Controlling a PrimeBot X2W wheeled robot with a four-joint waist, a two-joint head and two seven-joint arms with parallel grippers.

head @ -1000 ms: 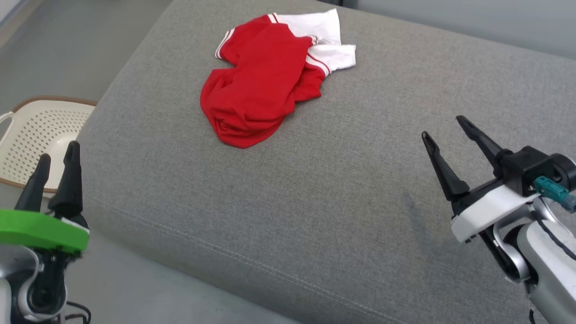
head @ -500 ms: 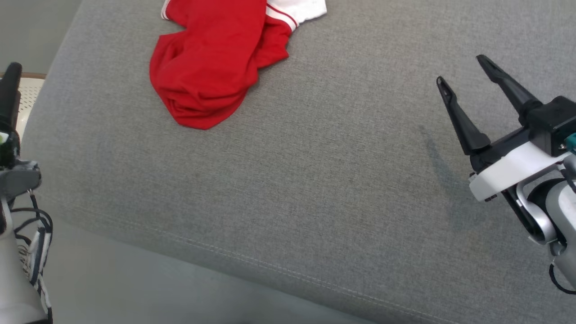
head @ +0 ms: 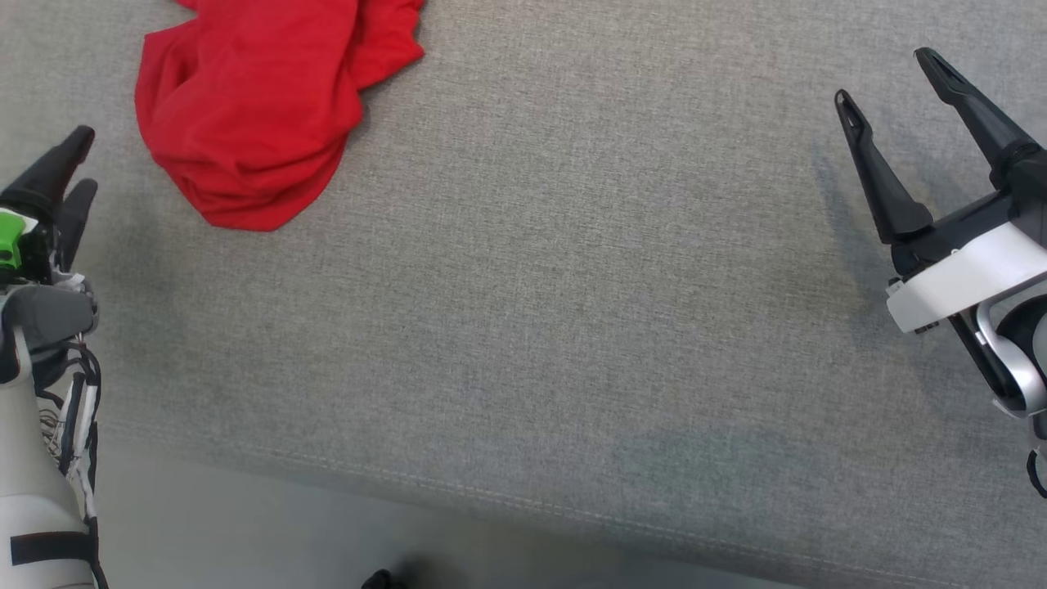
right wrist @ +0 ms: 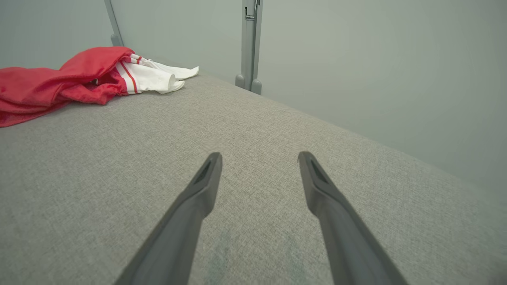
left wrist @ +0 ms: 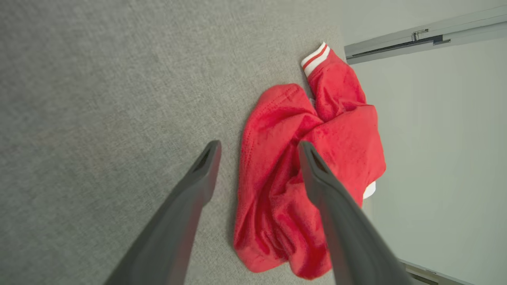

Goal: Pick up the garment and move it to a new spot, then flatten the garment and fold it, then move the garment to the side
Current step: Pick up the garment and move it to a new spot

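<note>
One red garment [head: 245, 123], white and striped at its cuffs, lies crumpled in a heap on the grey cushion [head: 523, 343], toward the cushion's far left part. Nothing holds it, so by my reading no step of the task is done yet: the lift, the move to a new spot, the flattening, the folding and the shift to the side all remain. The left gripper [head: 82, 162] hangs at the cushion's left edge, near the heap, with its fingers spread apart and pointing at the cloth without touching it. The right gripper [head: 887, 78] is also spread wide and empty, over the cushion's right part and well apart from the garment. Compared with a second ago the camera has tipped downward, so the whole scene sits differently. The heap keeps the same shape, and the left gripper has come closer to it.
</note>
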